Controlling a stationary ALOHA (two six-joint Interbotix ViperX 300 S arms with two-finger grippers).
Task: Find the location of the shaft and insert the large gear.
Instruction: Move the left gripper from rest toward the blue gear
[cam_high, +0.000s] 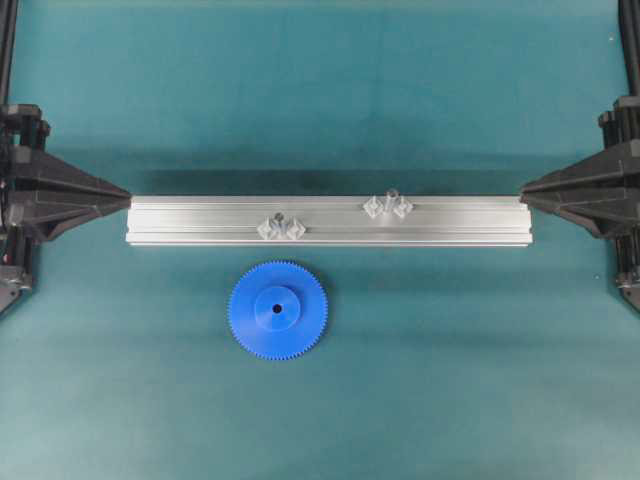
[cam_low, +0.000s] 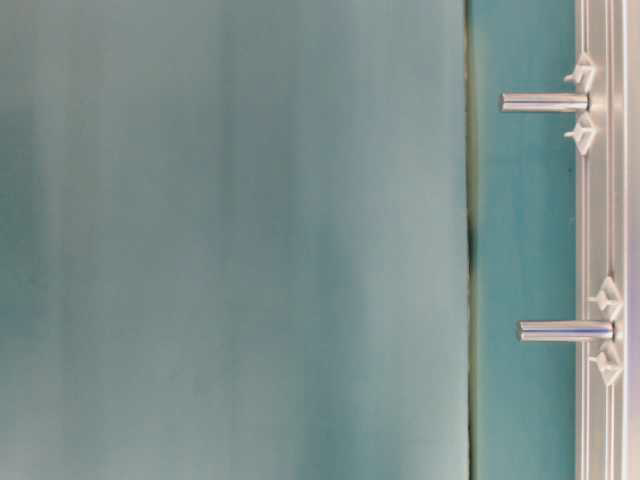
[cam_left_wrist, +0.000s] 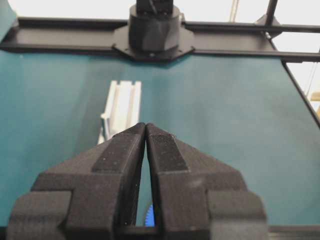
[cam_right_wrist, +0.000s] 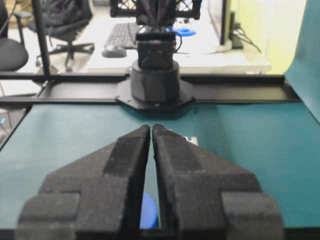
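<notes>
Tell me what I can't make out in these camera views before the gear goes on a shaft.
- Large gear: left wrist view shows only a blue sliver under the shut left gripper; the same in the right wrist view under the shut right gripper.
- Shafts: overhead they look like tiny stubs, so height is unreadable; only the left wrist view shows one of them.
- Table-level view: a blurred teal surface fills most of it; the gear is absent.
- Rail: near end behind the left fingers.
</notes>
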